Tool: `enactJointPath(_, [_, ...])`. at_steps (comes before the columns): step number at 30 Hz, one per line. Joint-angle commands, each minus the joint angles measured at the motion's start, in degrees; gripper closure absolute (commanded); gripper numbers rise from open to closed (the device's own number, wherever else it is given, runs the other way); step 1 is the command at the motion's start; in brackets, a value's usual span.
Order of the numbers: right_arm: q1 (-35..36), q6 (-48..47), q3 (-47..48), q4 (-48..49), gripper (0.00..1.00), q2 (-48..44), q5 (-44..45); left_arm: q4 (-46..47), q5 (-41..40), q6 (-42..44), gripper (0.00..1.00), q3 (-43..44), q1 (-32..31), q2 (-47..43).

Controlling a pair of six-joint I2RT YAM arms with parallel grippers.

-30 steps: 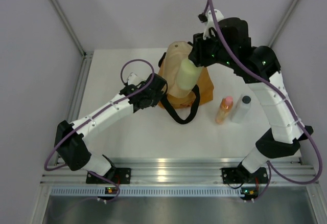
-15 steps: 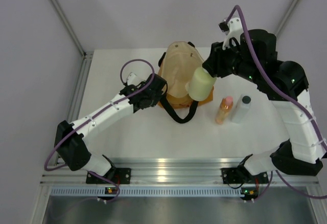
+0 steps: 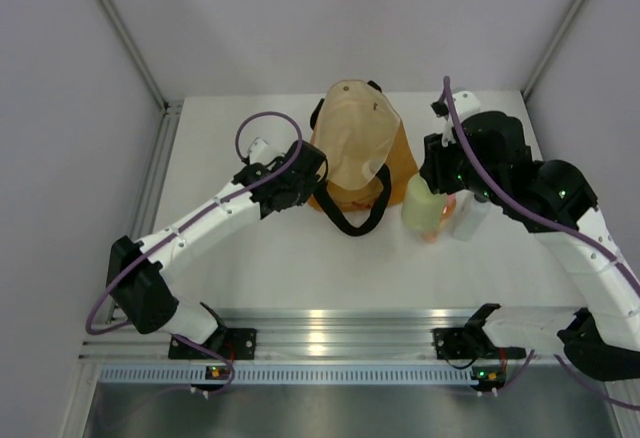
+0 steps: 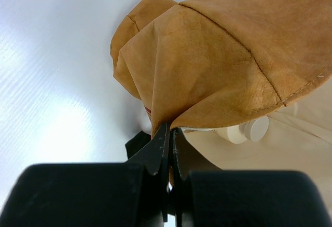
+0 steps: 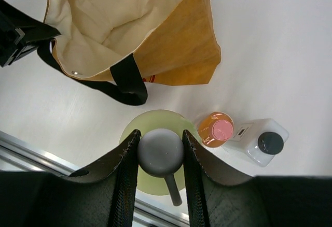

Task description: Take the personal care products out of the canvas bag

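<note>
The mustard-orange canvas bag (image 3: 358, 148) sits toward the back of the white table (image 3: 250, 253), its mouth gaping toward the arms so that the cream lining (image 5: 114, 9) shows, with a black loop handle (image 5: 127, 82) draped over the front edge. The left pincer (image 4: 169, 133) is pressed together on a fold of the bag's rim at its left side, the fabric pinched flat between the two black fingers (image 4: 160, 152); from above, that pincer (image 3: 312, 186) meets the bag right at its lower left corner. Just inside the lining a small pale rounded thing (image 4: 244, 131) shows, too little of it to name. To the right of the bag and clear of it, the right pincer (image 5: 161, 135) points downward and grips the pale-green pump bottle (image 5: 155, 119) by its top, one finger on each side of the rounded pump head, the spout poking out toward the near edge. The bottle's base does not touch the table. It hangs just beside the slim orange bottle with the pink cap (image 5: 217, 129), which stands upright touching or nearly touching the whitish bottle with the black cap (image 5: 258, 141). In the overhead view the pump bottle (image 3: 422, 205) partly covers the orange bottle (image 3: 438, 226), with the whitish bottle (image 3: 470, 220) on its right.
</note>
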Motion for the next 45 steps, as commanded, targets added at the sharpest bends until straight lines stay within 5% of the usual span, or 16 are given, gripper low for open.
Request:
enactJointPath(1, [0.60,0.04,-1.24,13.24,1.00,-5.25,2.03,-1.05,-1.18,0.93,1.00,1.71,-0.02,-1.12])
enactJointPath(11, [0.69,0.04,-25.76,26.96,1.00,-17.74,-0.26,-1.05,-2.06,2.51,1.00,3.47,0.07,-0.86])
enactJointPath(24, [1.65,0.21,-43.52,36.35,1.00,-24.51,-2.63,-1.05,-0.48,4.45,1.00,4.95,0.07,-0.60])
enactJointPath(41, [7.45,5.40,-59.52,47.44,1.00,-25.48,5.63,-0.97,1.81,5.77,1.00,7.68,0.07,-1.48])
enactJointPath(42, [7.81,5.40,-59.53,47.44,0.98,-25.39,6.24,-0.88,1.72,5.77,1.00,7.68,0.07,-1.48])
enactJointPath(45, [9.13,6.01,-58.74,46.39,0.53,-24.52,7.03,-0.97,1.72,5.68,1.00,7.69,0.07,-1.74])
